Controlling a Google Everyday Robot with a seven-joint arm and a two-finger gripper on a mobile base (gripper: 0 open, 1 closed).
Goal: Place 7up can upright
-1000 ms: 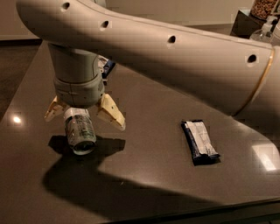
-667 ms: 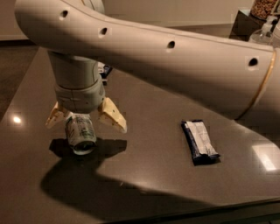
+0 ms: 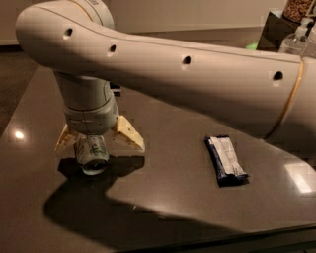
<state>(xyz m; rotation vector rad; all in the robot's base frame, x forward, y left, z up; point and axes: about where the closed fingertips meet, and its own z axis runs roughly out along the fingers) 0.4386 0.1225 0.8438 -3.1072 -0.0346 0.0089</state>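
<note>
The 7up can lies on its side on the dark table. Its shiny end faces the camera and the front edge. My gripper hangs straight down over it from the thick white arm. Its two cream fingers are spread apart, one on each side of the can. The can looks narrower than the gap, and I see no finger pressing on it. The wrist hides the can's far end.
A dark blue flat wrapped bar lies to the right of the can. A jar and a clear bottle stand at the back right. The table's front edge runs along the bottom of the view.
The gripper has come down a little around the can and the arm has shifted slightly. The can has stayed lying in the same place.
</note>
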